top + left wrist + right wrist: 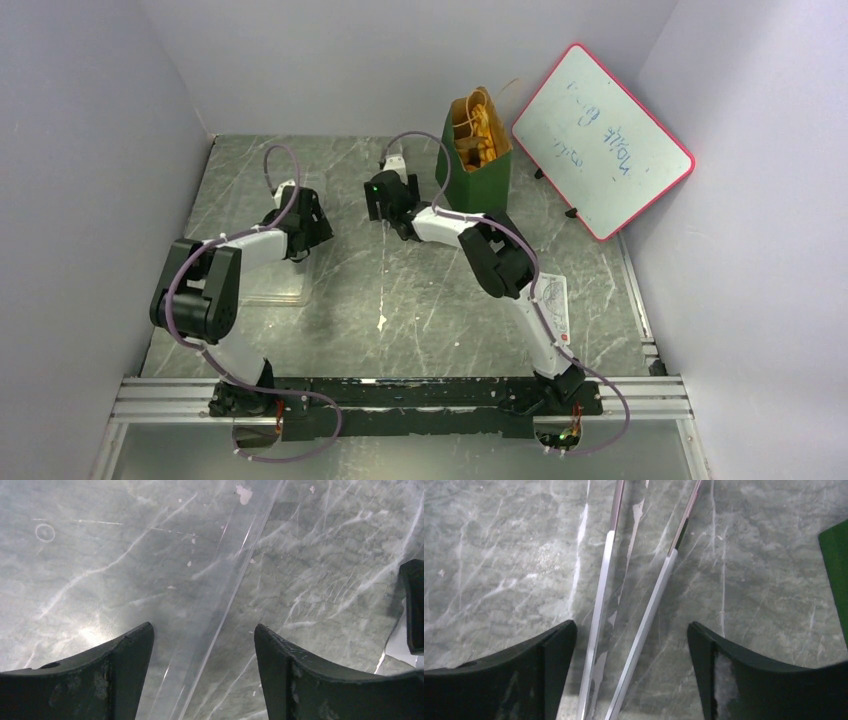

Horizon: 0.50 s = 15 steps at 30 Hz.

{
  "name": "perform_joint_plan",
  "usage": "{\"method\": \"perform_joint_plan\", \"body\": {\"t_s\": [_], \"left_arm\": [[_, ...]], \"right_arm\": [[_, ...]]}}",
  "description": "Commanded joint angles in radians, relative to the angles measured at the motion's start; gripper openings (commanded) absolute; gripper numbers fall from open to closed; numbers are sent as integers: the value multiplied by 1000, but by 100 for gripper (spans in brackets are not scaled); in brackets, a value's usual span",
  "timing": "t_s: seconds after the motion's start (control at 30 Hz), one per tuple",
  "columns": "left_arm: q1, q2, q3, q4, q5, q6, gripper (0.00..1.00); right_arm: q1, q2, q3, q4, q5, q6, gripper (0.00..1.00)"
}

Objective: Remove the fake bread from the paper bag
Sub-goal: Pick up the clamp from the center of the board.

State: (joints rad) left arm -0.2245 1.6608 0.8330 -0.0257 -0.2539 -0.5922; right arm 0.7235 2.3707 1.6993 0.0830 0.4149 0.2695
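"Fake bread, how many pieces, and where?"

"All inside the one paper bag, which stands upright at the back of the desk. Glossy orange-tan shapes crowd its mouth. From above they look like several, but I cannot count them."

"Anything in the way?"

"Thin tan handles loop over the opening. One red-framed whiteboard leans just to the right."

"And the two arms?"

"The right end effector is spread wide over one pair of metal tongs lying on the desk, its fingers clear of them, the bag just beside it. The left end effector is also spread, holding nothing, above one clear tray."
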Motion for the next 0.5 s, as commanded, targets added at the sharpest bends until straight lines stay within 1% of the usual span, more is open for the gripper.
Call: {"method": "perform_joint_plan", "body": {"t_s": [0.0, 0.03, 0.23, 0.3, 0.33, 0.4, 0.47], "left_arm": [[-10, 42, 18, 6, 16, -9, 73], [-11, 50, 21, 2, 17, -10, 71], [-26, 83, 24, -8, 16, -18, 68], [-32, 90, 23, -7, 20, -19, 61], [-36, 92, 22, -6, 21, -21, 56], [-42, 96, 18, -1, 28, -21, 47], [-47, 100, 17, -2, 33, -21, 41]], "right_arm": [[-5, 27, 6, 0, 16, -21, 79], [-4, 27, -2, 8, 19, -19, 76], [-4, 17, -53, 39, 32, -13, 58], [-1, 16, -55, 32, 41, -16, 52], [1, 15, -57, 27, 47, -18, 52], [10, 13, -66, 26, 64, -29, 47], [19, 4, -80, 34, 81, -41, 40]]}}
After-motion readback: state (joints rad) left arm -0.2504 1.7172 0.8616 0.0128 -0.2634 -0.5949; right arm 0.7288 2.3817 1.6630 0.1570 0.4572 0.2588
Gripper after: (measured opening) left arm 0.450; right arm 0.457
